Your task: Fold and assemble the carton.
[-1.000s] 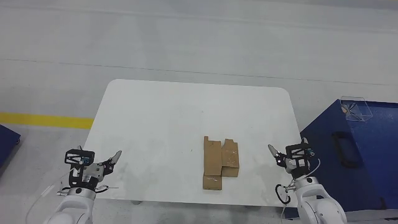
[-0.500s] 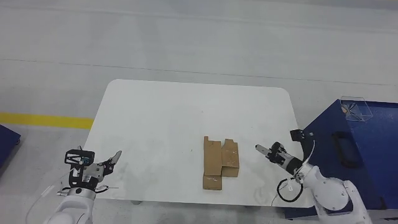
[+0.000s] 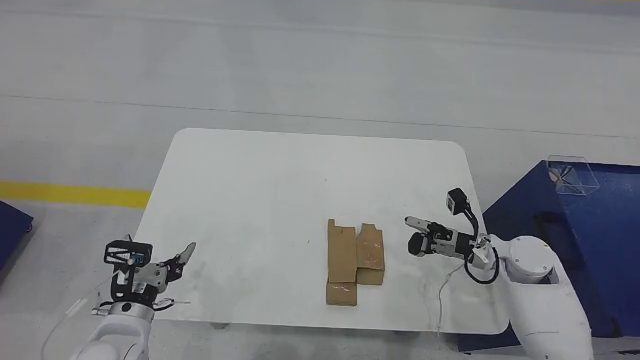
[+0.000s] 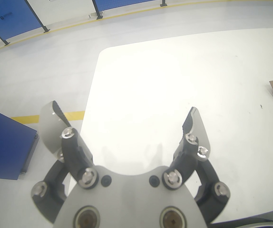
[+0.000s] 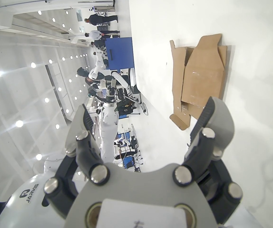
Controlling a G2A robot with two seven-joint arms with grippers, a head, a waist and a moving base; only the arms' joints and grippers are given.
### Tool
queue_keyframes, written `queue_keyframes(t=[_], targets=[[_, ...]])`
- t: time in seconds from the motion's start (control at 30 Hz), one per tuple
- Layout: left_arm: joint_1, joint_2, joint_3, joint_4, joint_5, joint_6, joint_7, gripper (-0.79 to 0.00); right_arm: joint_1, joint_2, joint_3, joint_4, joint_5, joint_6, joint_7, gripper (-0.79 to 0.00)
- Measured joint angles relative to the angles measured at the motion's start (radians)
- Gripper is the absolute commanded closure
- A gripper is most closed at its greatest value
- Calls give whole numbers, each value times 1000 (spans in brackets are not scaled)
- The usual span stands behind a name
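- The carton (image 3: 354, 263) lies flat on the white worktop (image 3: 260, 180), in its near part and a little to the right of the middle. It is brown cardboard, not yet folded up, with flaps showing at its ends.
- The right tool (image 3: 415, 237) is over the worktop near the right edge of the carton and points toward it. There is a gap between them. Its jaws stand wide apart and carry nothing.
- The left tool (image 3: 160, 252) is at the near left corner of the worktop, well apart from the carton. Its jaws are also spread and empty.
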Motion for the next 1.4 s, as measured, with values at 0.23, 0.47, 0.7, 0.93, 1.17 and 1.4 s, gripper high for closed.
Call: queue_keyframes(t=[0.23,0.47,0.7,0.93,1.17,1.4], targets=[[-123,-27,193,-64,-547,-202,-312,-785,53,-4,-57,95,30,-62,-6,-785],[-282,-50,322,28,-1005,-178,-533,-785,93,-12,-103,160,47,-119,-7,-785],[-271,-51,325,31,-940,-175,-512,-785,79,-11,-116,140,4,-134,-49,-785],[-431,-88,488,219,-1144,-183,-576,-785,74,-8,-183,136,-166,-184,-129,-785],[-572,-129,614,420,-1199,-179,-545,-785,145,-20,-253,273,-152,-255,-97,-785],[-658,-163,684,561,-1229,-162,-499,-785,211,-44,-332,398,-125,-291,-101,-785]])
